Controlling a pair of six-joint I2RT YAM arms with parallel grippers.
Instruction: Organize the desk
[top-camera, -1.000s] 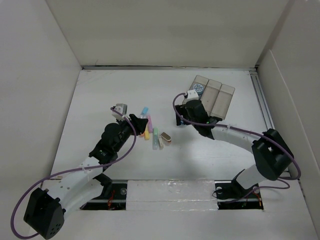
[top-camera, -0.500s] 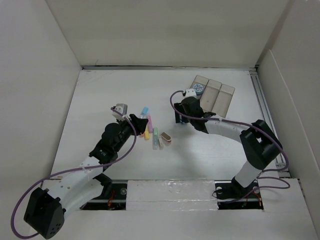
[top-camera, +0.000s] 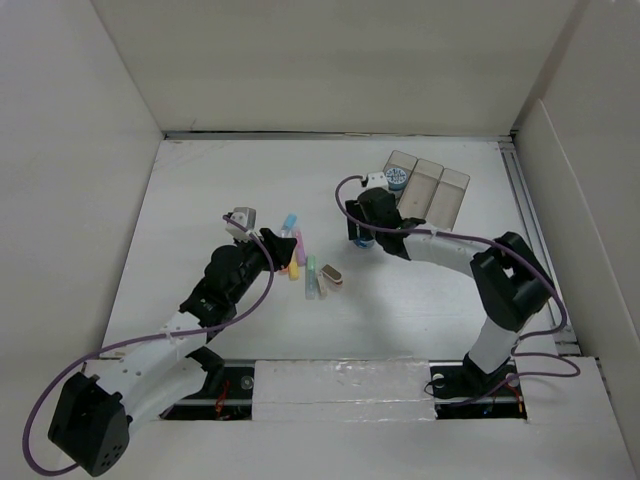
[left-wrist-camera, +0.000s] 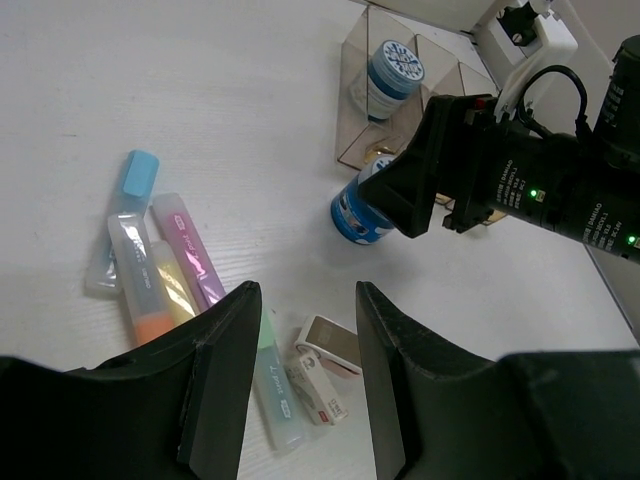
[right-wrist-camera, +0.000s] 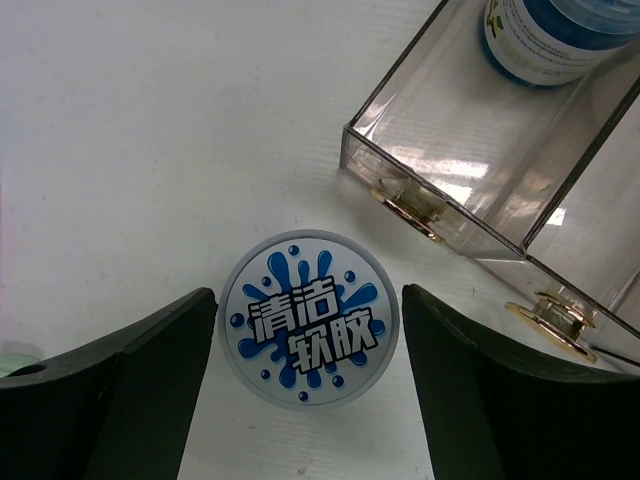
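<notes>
The round jar lid (right-wrist-camera: 308, 318), at the lower centre of the right wrist view, reads 清洁软胶 in white characters on a blue splash.

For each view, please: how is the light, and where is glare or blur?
Top external: even soft light on the matte-white desk, faint shadows. Left wrist: the black left gripper is blurred, the pastel highlighter pens sharp. Right wrist: glare on the clear plastic bin's wall; the round blue-and-white jar lid reads crisply.
</notes>
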